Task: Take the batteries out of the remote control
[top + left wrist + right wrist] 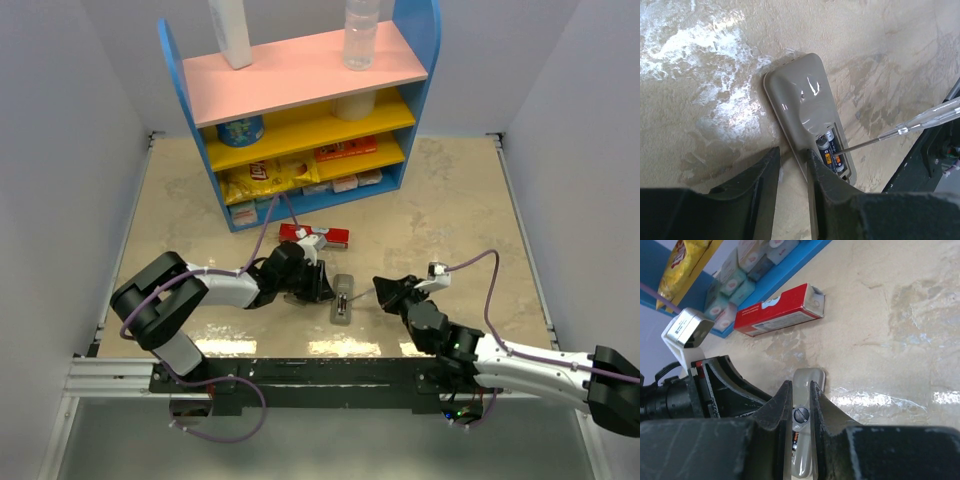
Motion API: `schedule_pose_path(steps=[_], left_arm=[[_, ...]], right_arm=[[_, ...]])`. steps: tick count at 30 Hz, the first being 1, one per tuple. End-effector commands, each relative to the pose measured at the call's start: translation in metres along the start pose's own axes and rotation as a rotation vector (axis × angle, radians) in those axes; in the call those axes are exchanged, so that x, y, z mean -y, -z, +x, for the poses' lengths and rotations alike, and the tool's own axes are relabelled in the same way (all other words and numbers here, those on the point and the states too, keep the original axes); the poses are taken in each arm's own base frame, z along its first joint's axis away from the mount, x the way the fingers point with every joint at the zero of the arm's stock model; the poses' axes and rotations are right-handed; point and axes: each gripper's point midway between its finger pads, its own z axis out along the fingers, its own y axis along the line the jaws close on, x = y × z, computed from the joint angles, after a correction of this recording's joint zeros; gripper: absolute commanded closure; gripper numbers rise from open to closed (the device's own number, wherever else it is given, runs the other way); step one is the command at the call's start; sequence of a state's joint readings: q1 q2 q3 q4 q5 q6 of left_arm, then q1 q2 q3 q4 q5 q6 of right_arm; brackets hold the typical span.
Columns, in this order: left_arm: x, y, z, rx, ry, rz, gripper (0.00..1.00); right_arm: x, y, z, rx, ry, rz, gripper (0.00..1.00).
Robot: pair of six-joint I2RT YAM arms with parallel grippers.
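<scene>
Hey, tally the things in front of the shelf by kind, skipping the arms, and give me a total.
remote control: 1
batteries: 2 showing in its open compartment
red box: 1
screwdriver: 1
Total: 5

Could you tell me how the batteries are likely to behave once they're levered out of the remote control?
The batteries are small smooth cylinders, so they'd probably roll on the table. They sit snug inside the remote control, so the screwdriver tip may pop them out suddenly. They look rigid, likely dense for their size.
</scene>
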State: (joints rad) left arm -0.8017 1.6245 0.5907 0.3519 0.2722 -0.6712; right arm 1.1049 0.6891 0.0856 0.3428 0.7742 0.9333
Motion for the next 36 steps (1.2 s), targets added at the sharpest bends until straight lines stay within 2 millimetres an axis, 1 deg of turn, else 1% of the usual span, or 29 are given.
schedule_pose_path(steps=[1,2,4,7,8,12,14,17,20,21,22,24,25,27,28,30,31,33,34,35,36], left_arm=[[-0.02,-0.004,0.019,-0.045,0.012,-0.073,0.67],[-0.021,-0.004,0.019,-0.046,0.013,-0.081,0.67],[-0.023,-0.004,0.021,-0.051,0.012,-0.088,0.67],[-0.027,-0.004,0.021,-0.052,0.012,-0.11,0.67],[-0.028,-0.004,0.021,-0.051,0.013,-0.114,0.67],[-0.031,-0.004,0.023,-0.054,0.014,-0.126,0.67],[-0.031,-0.003,0.024,-0.055,0.014,-0.127,0.68],[-0.032,-0.002,0.025,-0.055,0.016,-0.129,0.68],[-0.032,-0.001,0.025,-0.05,0.016,-0.128,0.67],[-0.032,-0.001,0.025,-0.049,0.019,-0.127,0.67],[-0.031,0.0,0.025,-0.048,0.017,-0.126,0.67],[-0.031,0.0,0.024,-0.046,0.017,-0.126,0.67],[-0.03,-0.001,0.023,-0.044,0.016,-0.123,0.67],[-0.03,-0.001,0.023,-0.045,0.017,-0.122,0.67],[-0.03,-0.001,0.024,-0.048,0.017,-0.123,0.67],[-0.031,-0.002,0.023,-0.047,0.018,-0.125,0.67],[-0.031,-0.002,0.024,-0.05,0.02,-0.126,0.67],[-0.031,-0.002,0.025,-0.052,0.02,-0.124,0.67],[-0.031,-0.002,0.024,-0.05,0.024,-0.124,0.67],[-0.032,-0.002,0.025,-0.053,0.023,-0.126,0.67],[-0.032,-0.002,0.026,-0.054,0.023,-0.127,0.67]], right_arm=[[0.044,0.01,0.036,-0.104,-0.029,0.106,1.0],[0.048,0.011,0.036,-0.103,-0.03,0.118,1.0],[0.046,0.012,0.034,-0.096,-0.053,0.114,1.0],[0.055,0.013,0.034,-0.084,-0.095,0.156,1.0],[0.064,0.015,0.038,-0.088,-0.089,0.171,1.0],[0.077,0.016,0.043,-0.088,-0.124,0.226,1.0],[0.077,0.015,0.044,-0.088,-0.124,0.227,1.0],[0.083,0.016,0.048,-0.093,-0.146,0.248,1.0],[0.079,0.015,0.048,-0.093,-0.158,0.229,1.0],[0.077,0.015,0.046,-0.091,-0.149,0.224,1.0],[0.069,0.014,0.04,-0.083,-0.153,0.211,1.0],[0.063,0.014,0.035,-0.078,-0.115,0.191,1.0],[0.04,0.01,0.023,-0.058,-0.139,0.139,1.0],[0.023,0.009,0.015,-0.055,-0.103,0.076,1.0],[0.006,0.008,0.008,-0.041,-0.122,0.023,1.0],[-0.006,0.007,0.008,-0.053,-0.083,-0.025,1.0],[-0.02,0.006,0.002,-0.034,-0.106,-0.072,1.0],[-0.023,0.003,0.006,-0.045,-0.071,-0.08,1.0],[-0.031,0.001,0.002,-0.035,-0.079,-0.093,1.0],[-0.033,0.0,0.003,-0.035,-0.076,-0.098,1.0],[-0.033,-0.002,0.007,-0.044,-0.057,-0.098,1.0]])
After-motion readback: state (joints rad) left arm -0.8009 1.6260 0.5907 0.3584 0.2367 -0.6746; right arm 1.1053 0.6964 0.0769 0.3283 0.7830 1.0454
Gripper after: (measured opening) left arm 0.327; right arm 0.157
